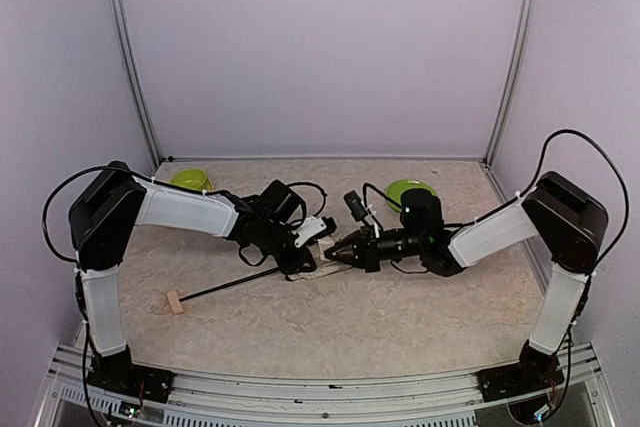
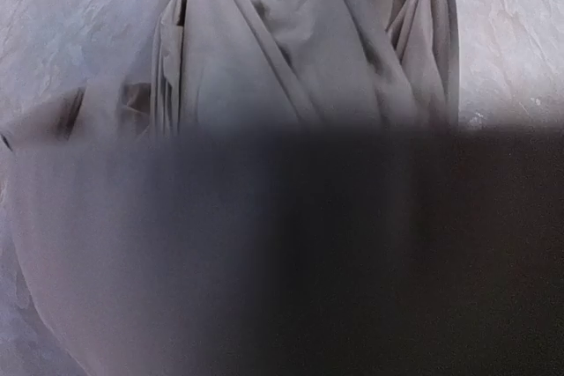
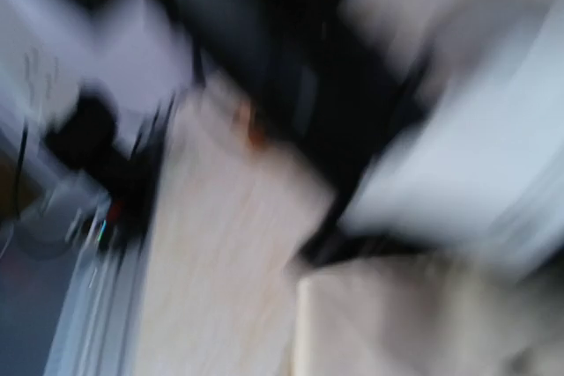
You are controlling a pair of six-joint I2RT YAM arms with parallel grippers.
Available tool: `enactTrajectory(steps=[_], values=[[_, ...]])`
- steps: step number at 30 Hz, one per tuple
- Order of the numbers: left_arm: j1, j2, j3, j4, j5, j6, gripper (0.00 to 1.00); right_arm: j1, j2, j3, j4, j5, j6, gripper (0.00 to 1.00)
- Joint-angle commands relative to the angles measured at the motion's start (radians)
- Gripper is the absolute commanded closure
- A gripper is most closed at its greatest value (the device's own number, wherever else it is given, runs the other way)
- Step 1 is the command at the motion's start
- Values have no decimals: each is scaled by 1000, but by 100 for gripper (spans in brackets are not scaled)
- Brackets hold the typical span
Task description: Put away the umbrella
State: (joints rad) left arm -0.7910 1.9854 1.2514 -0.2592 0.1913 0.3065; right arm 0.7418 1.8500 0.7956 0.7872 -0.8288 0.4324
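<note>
Top external view: the umbrella (image 1: 240,284) is laid flat on the table (image 1: 400,332), left of centre. Its thin black shaft is seen running from the wooden knob (image 1: 175,302) up and right toward both grippers. The left gripper (image 1: 300,255) is lowered over the canopy end; its finger state cannot be told. The right gripper (image 1: 336,250) is held just beside it, fingers pressed together; whether fabric is pinched is not shown. Left wrist view: cream canopy folds (image 2: 291,41) are seen close, and the lower half is a dark blur, possibly a finger. Right wrist view is smeared. Two green dishes (image 1: 190,180) are set at the far edge.
</note>
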Motion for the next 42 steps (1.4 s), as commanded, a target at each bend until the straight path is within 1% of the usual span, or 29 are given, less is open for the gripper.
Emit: enactTrajectory(steps=[1, 3, 5, 9, 10, 14, 17, 18, 21, 23, 26, 28, 30, 33, 35, 38, 40, 42], values=[[-34, -16, -47, -10, 27, 88, 100, -169, -58, 93, -103, 51, 20, 100], [-52, -41, -77, -10, 51, 138, 100, -222, -41, 122, -108, 79, 80, 100], [-75, -62, -105, -20, 77, 204, 100, -261, -24, 160, -138, 107, 90, 100], [-116, -141, -174, 10, 166, 281, 100, -302, 9, 256, -248, 191, 36, 100], [-118, -167, -187, 28, 194, 288, 100, -309, 20, 285, -293, 210, -8, 100], [-99, -298, -225, 121, 274, 261, 100, -323, 59, 362, -494, 296, -120, 100], [-69, -399, -219, 177, 317, 220, 100, -332, 69, 356, -570, 307, -169, 100], [-59, -432, -215, 202, 312, 200, 100, -331, 74, 358, -601, 300, -189, 100], [-13, -496, -196, 318, 242, 97, 100, -325, 105, 349, -677, 222, -232, 100], [24, -501, -169, 366, 162, 11, 100, -299, 109, 324, -699, 164, -271, 100], [64, -452, -123, 375, -3, -35, 100, -232, 94, 281, -743, 56, -371, 100], [91, -410, -89, 351, -79, -57, 100, -192, 69, 237, -770, -47, -429, 100], [112, -370, -58, 316, -139, -58, 100, -162, 33, 190, -781, -145, -466, 100], [118, -296, -14, 251, -231, -11, 100, -126, -31, 147, -805, -279, -493, 100], [118, -249, 2, 215, -268, 6, 100, -102, -74, 157, -856, -371, -517, 100], [109, -204, -20, 201, -290, 25, 100, -79, -138, 201, -899, -537, -530, 100], [85, -182, -41, 193, -304, 54, 100, -78, -189, 235, -873, -584, -506, 100], [51, -163, -54, 178, -323, 90, 100, -86, -236, 260, -796, -591, -444, 100]])
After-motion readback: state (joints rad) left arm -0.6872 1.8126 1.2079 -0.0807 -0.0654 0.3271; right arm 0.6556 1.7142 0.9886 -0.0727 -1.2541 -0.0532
